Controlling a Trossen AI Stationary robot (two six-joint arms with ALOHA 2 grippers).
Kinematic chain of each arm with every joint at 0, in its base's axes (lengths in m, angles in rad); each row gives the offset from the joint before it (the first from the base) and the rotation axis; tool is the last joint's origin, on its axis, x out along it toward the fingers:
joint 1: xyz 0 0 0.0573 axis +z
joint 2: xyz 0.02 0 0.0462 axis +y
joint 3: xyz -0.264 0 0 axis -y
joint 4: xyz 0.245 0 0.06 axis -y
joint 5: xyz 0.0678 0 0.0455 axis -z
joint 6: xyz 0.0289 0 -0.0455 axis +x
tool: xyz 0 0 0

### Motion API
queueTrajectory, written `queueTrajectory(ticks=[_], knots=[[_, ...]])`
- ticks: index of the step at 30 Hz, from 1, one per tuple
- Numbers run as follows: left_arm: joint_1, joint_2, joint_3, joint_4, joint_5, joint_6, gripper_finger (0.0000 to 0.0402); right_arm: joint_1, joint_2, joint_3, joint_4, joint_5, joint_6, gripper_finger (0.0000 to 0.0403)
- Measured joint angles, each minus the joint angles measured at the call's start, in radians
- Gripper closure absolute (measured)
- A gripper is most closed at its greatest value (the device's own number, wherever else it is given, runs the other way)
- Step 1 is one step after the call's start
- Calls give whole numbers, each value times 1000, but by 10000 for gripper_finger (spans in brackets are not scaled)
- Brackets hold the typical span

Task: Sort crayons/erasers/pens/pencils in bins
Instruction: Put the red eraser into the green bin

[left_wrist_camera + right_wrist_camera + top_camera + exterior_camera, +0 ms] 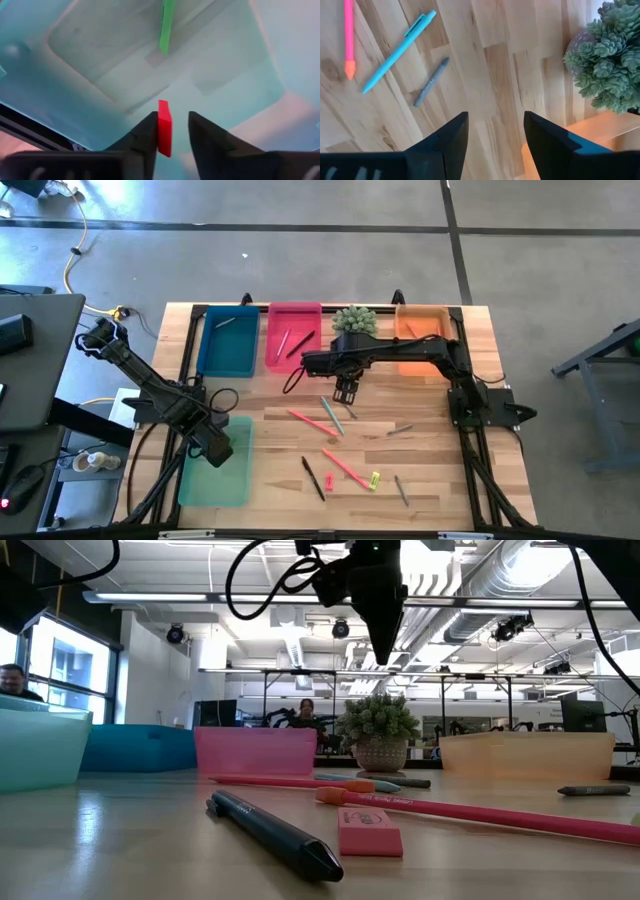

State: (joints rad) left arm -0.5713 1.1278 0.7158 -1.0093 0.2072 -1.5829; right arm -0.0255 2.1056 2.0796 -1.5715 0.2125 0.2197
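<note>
Red eraser (164,127) (between left hand (170,131) fingers) over pale-green bin (240,65)

**Two dark arms, looks only**

Both arms are finished in matte black from base to fingertip. The left arm (150,385) is built from boxy links joined by chunky rounded joints, and black cables are looped loosely alongside it, with another bundle trailing down near its base. The right arm (410,352) is made the same way: slim straight links, a blocky black mount at the table edge, and a cable arched off its wrist. Each arm is finished with a two-finger gripper. The left gripper (172,131) fingers are seen as flat, wedge-shaped black plates with squared tips. The right gripper (495,131) fingers are shaped alike, tapering to angled points. No markings can be made out.
</note>
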Motion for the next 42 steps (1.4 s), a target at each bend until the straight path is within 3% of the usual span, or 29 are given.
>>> queueTrajectory(ticks=[10,14,17,23,28,34,42], knots=[[2,0,0,-4,56,14,203,12,-1,0,0,21,7,219],[1,6,0,-29,-21,17,198,25,-1,0,0,21,8,219],[2,13,1,-57,-23,9,199,34,-1,0,0,36,35,219],[2,21,1,-59,22,-88,187,55,-3,0,1,53,59,219],[28,30,1,20,146,-171,169,66,-32,-1,1,67,67,219],[48,16,1,149,89,-76,170,56,-97,-1,1,52,69,219],[41,10,1,173,-68,119,179,69,-140,-1,18,0,80,219]])
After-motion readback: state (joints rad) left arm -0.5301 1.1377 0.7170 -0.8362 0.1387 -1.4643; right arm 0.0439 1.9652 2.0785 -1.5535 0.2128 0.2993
